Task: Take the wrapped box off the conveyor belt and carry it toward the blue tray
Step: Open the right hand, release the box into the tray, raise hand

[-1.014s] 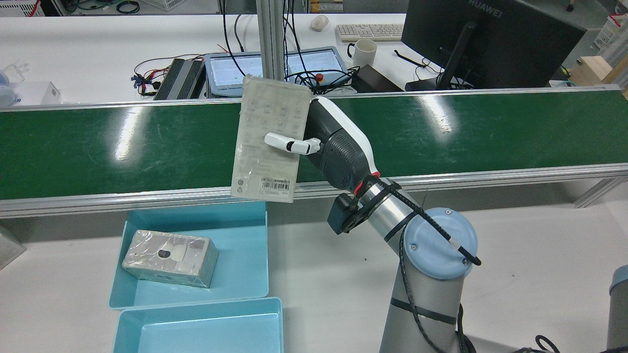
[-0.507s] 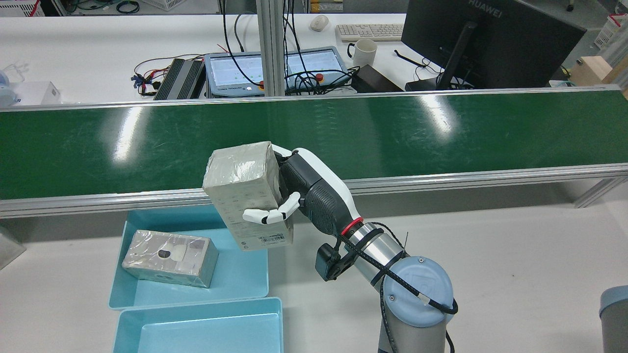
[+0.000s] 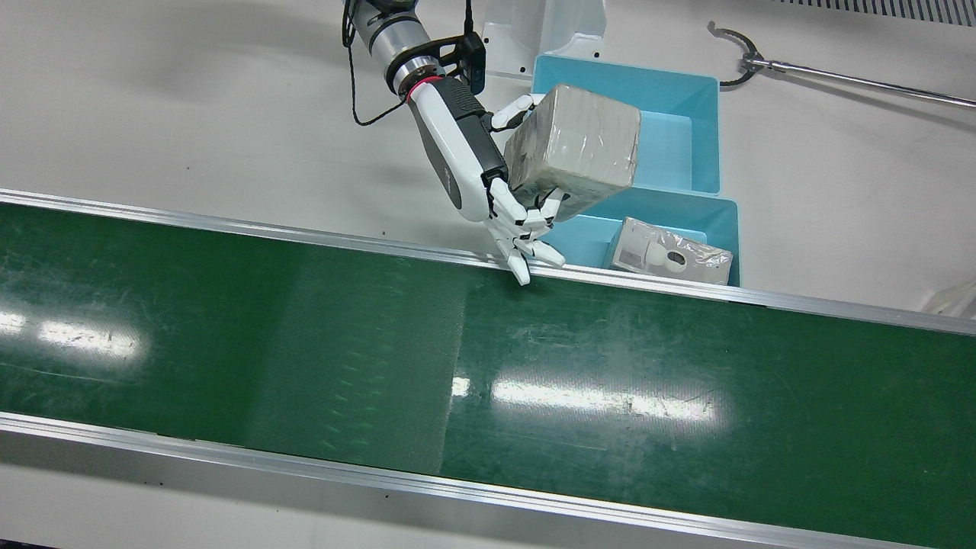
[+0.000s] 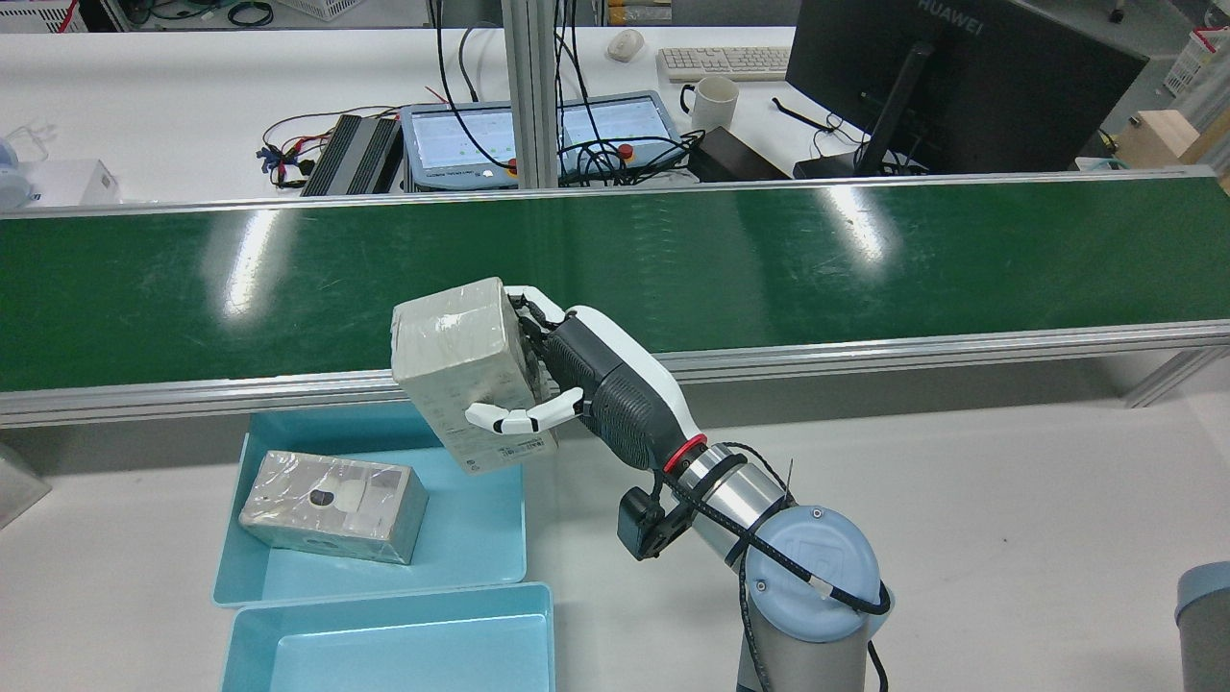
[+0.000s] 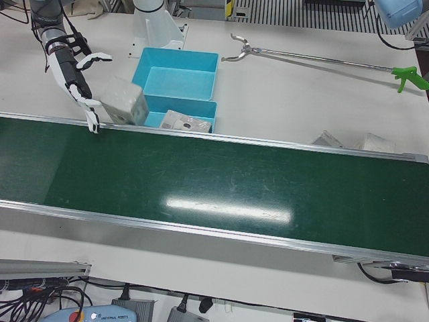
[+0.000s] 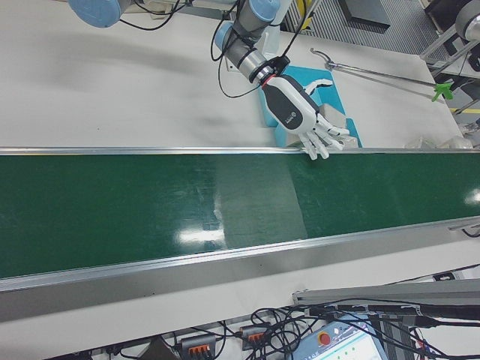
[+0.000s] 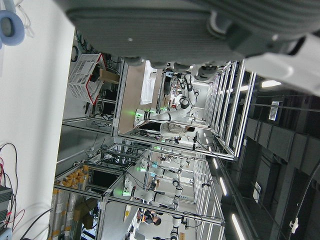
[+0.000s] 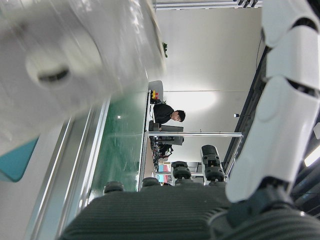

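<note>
Right hand [image 4: 577,384] grips wrapped box [image 4: 461,370], clear of conveyor belt [image 4: 865,259]; carry phase, next: release into blue tray [image 4: 480,538].

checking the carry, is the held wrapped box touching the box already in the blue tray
Apart. The rear view shows the wrapped box in the right hand, raised, with bare blue tray floor between it and the other box.

The right robot hand [image 4: 562,384] has swung down and back from high over the green conveyor belt [image 4: 865,259] to its near rail. The grey plastic-wrapped box [image 4: 466,370] it clasps, earlier upright, now tilts above the blue rectangular tray's [image 4: 485,562] far corner.
</note>
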### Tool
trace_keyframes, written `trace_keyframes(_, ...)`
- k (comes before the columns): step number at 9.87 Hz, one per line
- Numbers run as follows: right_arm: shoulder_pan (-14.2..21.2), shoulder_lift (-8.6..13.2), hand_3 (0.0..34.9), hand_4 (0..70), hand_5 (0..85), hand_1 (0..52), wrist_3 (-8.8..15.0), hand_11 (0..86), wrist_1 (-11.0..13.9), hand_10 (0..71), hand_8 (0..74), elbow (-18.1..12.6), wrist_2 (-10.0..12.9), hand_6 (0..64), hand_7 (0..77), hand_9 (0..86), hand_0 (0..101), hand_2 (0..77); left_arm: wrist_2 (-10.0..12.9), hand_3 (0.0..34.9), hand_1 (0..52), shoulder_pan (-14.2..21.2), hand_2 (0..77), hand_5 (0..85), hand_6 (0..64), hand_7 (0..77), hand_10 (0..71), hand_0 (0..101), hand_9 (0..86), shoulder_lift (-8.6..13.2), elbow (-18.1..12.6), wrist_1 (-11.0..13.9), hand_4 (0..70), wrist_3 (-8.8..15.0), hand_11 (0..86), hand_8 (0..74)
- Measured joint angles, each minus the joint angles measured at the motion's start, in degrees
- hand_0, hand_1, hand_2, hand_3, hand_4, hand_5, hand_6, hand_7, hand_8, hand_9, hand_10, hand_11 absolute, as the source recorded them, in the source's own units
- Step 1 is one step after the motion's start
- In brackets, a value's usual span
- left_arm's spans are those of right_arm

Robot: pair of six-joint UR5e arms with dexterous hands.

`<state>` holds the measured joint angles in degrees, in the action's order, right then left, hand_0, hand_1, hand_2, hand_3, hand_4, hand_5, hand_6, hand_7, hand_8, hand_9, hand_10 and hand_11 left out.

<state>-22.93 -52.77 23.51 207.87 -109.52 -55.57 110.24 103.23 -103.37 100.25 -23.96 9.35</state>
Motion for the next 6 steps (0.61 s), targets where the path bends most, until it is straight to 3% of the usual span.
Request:
trace_keyframes(1,0.01,0.01,13.1,0.5,20.7,4.9,-0.04,1.1,0.0,0.0,0.0,0.02,-0.04,0.0,2.7,1.6,43,24.0,0.0,0.0,0.0,0.0,0.5,1.1,0.5,0.5,0.0,0,0.0,0.0,0.0,0.0,0.0,0.0,0.5,0.5)
trace_keyframes(2,-0.12,-0.01,13.1,0.5,20.7,4.9,-0.35,1.1,0.0,0.0,0.0,-0.13,-0.05,0.0,2.7,1.6,43,24.0,0.0,0.0,0.0,0.0,0.5,1.1,0.0,0.5,0.0,0,0.5,0.0,0.0,0.0,0.0,0.0,0.5,0.5)
trace_keyframes(3,-0.59,-0.08,16.3,6.5,1.6,7.1,-1.25,1.1,0.01,0.0,6.0,-0.56,0.03,2.2,14.2,0.5,46,2.2,0.0,0.0,0.0,0.0,0.5,1.1,0.5,0.5,0.5,0,0.5,0.0,0.0,0.0,0.0,0.0,0.5,0.5)
trace_keyframes(4,-2.02,-0.3,16.3,6.5,1.6,7.1,-2.49,1.1,0.07,0.0,6.0,-1.6,0.22,2.2,14.2,0.5,46,2.2,0.0,0.0,0.0,0.0,0.5,1.1,0.5,0.5,0.0,0,0.0,0.0,0.0,0.0,0.0,0.0,0.5,0.5)
trace_keyframes(5,-4.86,-0.68,13.6,12.5,9.8,16.4,-3.51,1.1,0.21,0.0,8.7,-3.37,0.36,9.8,22.4,1.1,48,1.6,0.0,0.0,0.0,0.0,0.5,1.1,0.5,0.5,0.5,0,0.5,0.0,0.0,0.0,0.0,0.0,0.5,0.5)
trace_keyframes(6,-8.4,-1.52,9.4,21.8,21.8,19.6,-4.53,1.1,0.35,7.6,18.0,-5.12,0.32,18.0,32.2,1.6,53,1.6,0.0,0.0,0.0,0.0,0.5,1.1,0.5,0.5,0.5,0,0.5,0.0,0.0,0.0,0.0,0.0,0.5,0.5)
